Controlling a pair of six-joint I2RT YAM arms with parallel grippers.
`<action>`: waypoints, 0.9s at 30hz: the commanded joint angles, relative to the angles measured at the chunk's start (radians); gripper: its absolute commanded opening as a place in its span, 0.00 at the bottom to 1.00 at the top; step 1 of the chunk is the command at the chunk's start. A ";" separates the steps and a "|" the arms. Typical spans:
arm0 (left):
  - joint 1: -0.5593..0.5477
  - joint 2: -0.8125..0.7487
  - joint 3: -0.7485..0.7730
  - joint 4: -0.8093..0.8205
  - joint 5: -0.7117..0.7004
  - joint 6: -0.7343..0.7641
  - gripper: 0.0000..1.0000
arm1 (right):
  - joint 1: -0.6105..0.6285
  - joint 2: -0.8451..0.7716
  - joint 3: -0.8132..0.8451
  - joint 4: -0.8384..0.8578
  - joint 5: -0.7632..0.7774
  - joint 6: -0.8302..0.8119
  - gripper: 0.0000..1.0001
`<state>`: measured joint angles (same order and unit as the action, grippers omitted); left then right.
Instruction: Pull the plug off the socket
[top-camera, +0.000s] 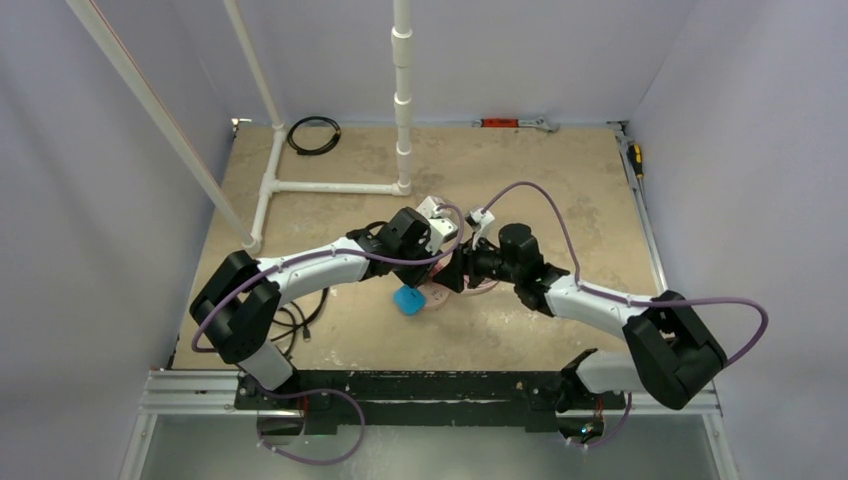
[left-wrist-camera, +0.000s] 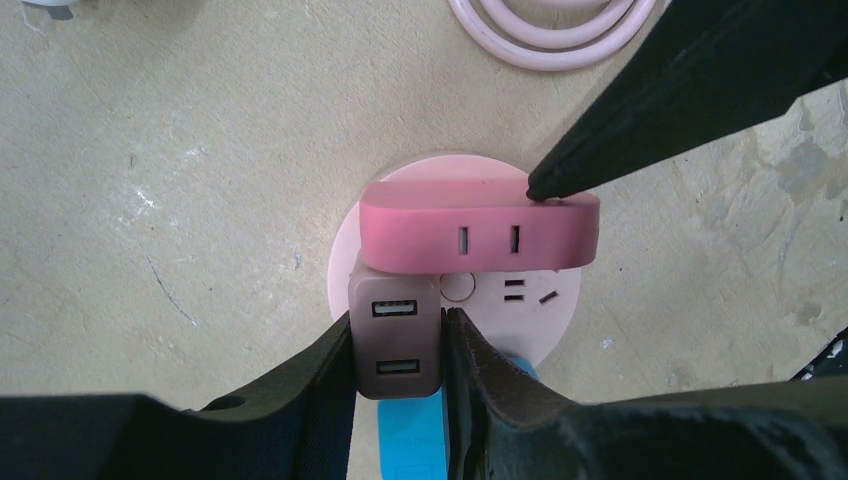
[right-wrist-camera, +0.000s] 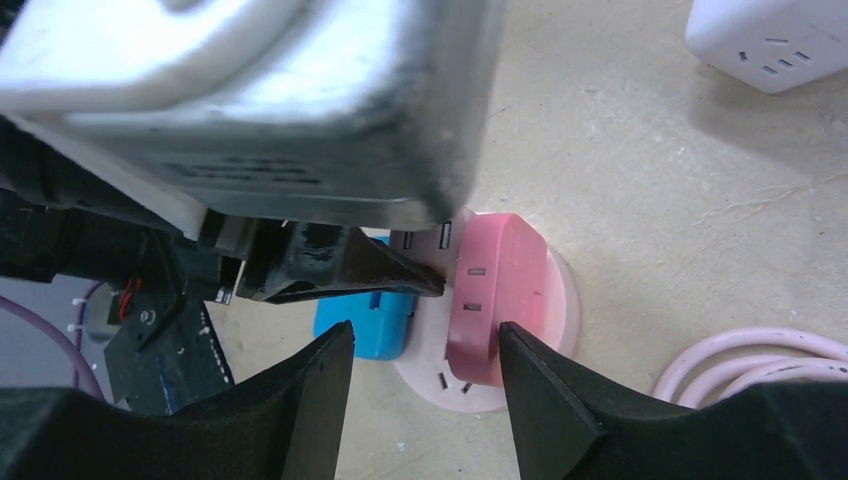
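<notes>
The socket (left-wrist-camera: 545, 315) is a flat round pale-pink disc lying on the table, with a darker pink raised block (left-wrist-camera: 478, 230) across its top. Its coiled pink cord (left-wrist-camera: 550, 35) lies to its right. A small square pink plug (left-wrist-camera: 395, 342) with two USB ports sits on the disc's left side. My left gripper (left-wrist-camera: 398, 322) is shut on the plug, one finger on each side. My right gripper (right-wrist-camera: 425, 340) is open, with one fingertip (right-wrist-camera: 520, 350) against the darker block's side. In the top view both grippers meet over the socket (top-camera: 437, 297).
A blue block (left-wrist-camera: 410, 440) lies beside the socket under my left gripper and shows in the right wrist view (right-wrist-camera: 365, 325). A white power strip (right-wrist-camera: 765, 40) lies farther back. A white pipe frame (top-camera: 330, 186) and a black cable coil (top-camera: 313, 134) stand at the far left.
</notes>
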<state>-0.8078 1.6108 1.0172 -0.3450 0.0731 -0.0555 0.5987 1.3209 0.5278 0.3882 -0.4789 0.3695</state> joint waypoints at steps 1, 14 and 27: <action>-0.001 0.005 0.037 -0.008 -0.015 0.013 0.00 | 0.038 -0.026 0.014 -0.032 0.146 -0.038 0.58; -0.001 -0.005 0.036 -0.007 0.008 0.011 0.00 | 0.180 -0.066 0.001 -0.017 0.473 -0.057 0.58; -0.001 0.004 0.037 -0.008 0.013 0.006 0.00 | 0.197 0.021 0.031 -0.018 0.474 -0.070 0.51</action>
<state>-0.8074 1.6108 1.0176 -0.3458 0.0746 -0.0559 0.7864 1.3350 0.5278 0.3367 -0.0315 0.3126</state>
